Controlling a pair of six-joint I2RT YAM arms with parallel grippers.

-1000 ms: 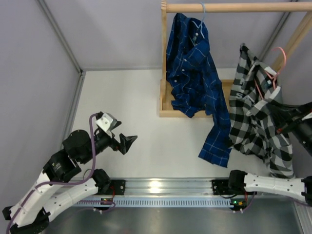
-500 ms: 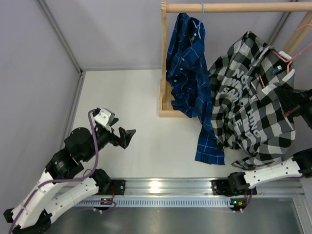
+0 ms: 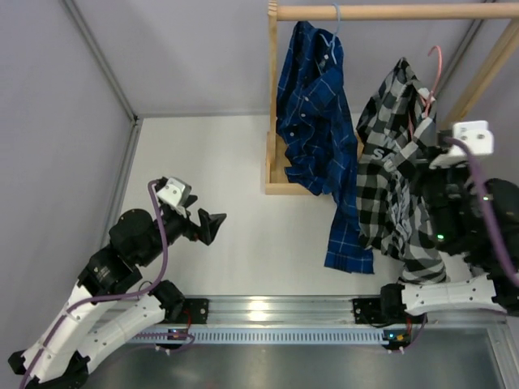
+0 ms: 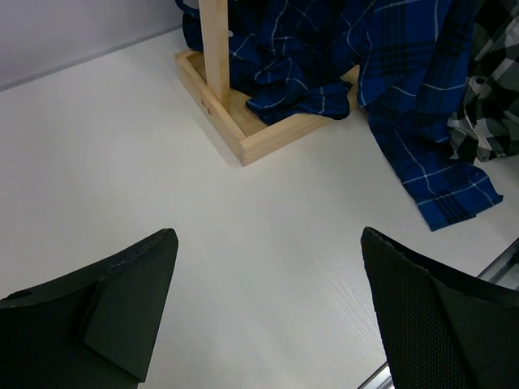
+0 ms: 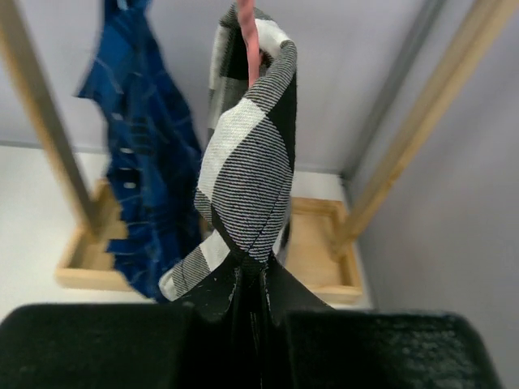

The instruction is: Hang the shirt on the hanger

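Note:
The black-and-white checked shirt (image 3: 389, 186) hangs in the air at the right, draped over the pink wire hanger (image 3: 435, 74), whose hook rises above its collar below the wooden rail. My right gripper (image 3: 434, 158) is shut on a fold of the shirt (image 5: 247, 178) and holds it up; the pink hanger wire (image 5: 250, 49) shows above the fold in the right wrist view. My left gripper (image 3: 209, 228) is open and empty, high over the white table at the left (image 4: 268, 267).
A wooden clothes rack (image 3: 381, 12) with a tray base (image 3: 280, 182) stands at the back. A blue plaid shirt (image 3: 316, 138) on a light blue hanger (image 3: 336, 28) hangs from its rail beside the checked shirt. Grey walls enclose the left and back.
My right arm has swung the checked shirt, which was spread wide and now hangs narrower; the pink hook has risen toward the rail. My left arm has barely moved.

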